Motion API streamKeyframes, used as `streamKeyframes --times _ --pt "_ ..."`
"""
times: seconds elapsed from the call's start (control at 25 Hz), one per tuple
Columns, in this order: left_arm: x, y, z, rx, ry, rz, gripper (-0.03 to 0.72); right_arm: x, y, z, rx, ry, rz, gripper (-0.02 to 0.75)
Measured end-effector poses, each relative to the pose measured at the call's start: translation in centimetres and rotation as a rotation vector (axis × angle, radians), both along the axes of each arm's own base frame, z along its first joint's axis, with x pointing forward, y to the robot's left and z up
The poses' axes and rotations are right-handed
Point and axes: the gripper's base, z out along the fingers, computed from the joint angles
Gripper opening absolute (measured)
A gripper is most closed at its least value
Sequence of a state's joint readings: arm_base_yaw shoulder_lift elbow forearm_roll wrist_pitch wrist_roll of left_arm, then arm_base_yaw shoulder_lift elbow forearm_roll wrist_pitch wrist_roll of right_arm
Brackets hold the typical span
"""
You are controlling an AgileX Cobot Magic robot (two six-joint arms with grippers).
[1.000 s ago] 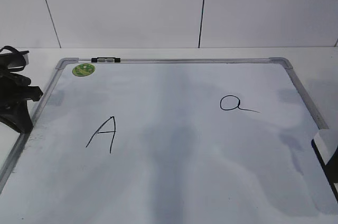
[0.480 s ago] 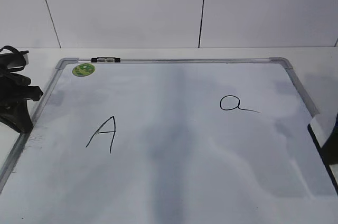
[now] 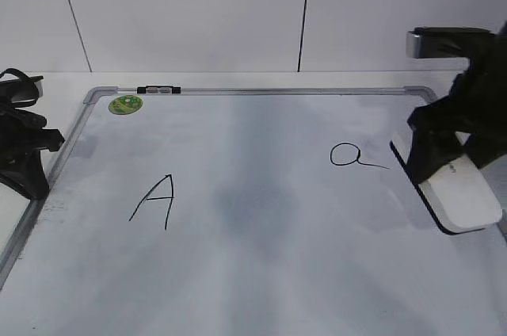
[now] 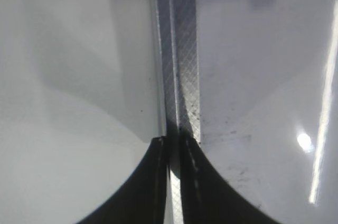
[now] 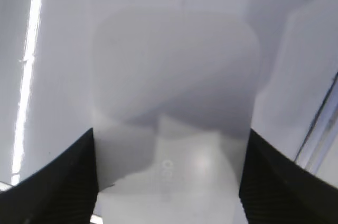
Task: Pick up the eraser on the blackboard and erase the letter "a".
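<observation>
The right hand is above the right part of the blackboard and it is closed on the eraser, one finger on each long side. In the right wrist view the eraser fills the space between the two dark fingers, and its far end is blurred. The eraser is tilted, and its white top and a thin dark lower edge show; I cannot tell if it touches the board. The letter "a" is just beside the eraser, to its left, and the line is whole. The capital "A" is written on the left part of the board, well apart from the eraser, and a green sticker is near the upper left corner. The left hand is at the left edge of the board. In the left wrist view its fingers are almost together, with only a thin gap, above the grey frame, and they hold nothing.
</observation>
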State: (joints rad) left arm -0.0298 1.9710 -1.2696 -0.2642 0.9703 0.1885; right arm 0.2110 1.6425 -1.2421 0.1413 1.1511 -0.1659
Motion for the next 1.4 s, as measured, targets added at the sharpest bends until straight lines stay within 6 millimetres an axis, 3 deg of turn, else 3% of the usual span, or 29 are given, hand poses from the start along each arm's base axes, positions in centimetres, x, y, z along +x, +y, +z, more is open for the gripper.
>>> streamKeyframes --times 0.4,0.76,1.04,1.16,1.4 --pt "0.0 0.0 0.0 0.0 0.002 0.0 0.025 7.0 1.5 -2.9 -0.031 0.036 0.013 0.571" --pt "0.0 0.0 0.0 0.0 0.002 0.0 0.025 12.0 2.6 -5.1 -0.029 0.02 0.018 0.57" --pt "0.0 0.0 0.0 0.0 0.001 0.0 0.025 13.1 2.8 -7.5 -0.046 0.057 0.019 0.57" --pt "0.0 0.0 0.0 0.0 0.001 0.0 0.025 13.1 2.9 -7.5 -0.045 0.057 0.019 0.57" --pt "0.0 0.0 0.0 0.0 0.002 -0.001 0.025 12.4 5.5 -7.5 -0.079 0.046 0.095 0.57"
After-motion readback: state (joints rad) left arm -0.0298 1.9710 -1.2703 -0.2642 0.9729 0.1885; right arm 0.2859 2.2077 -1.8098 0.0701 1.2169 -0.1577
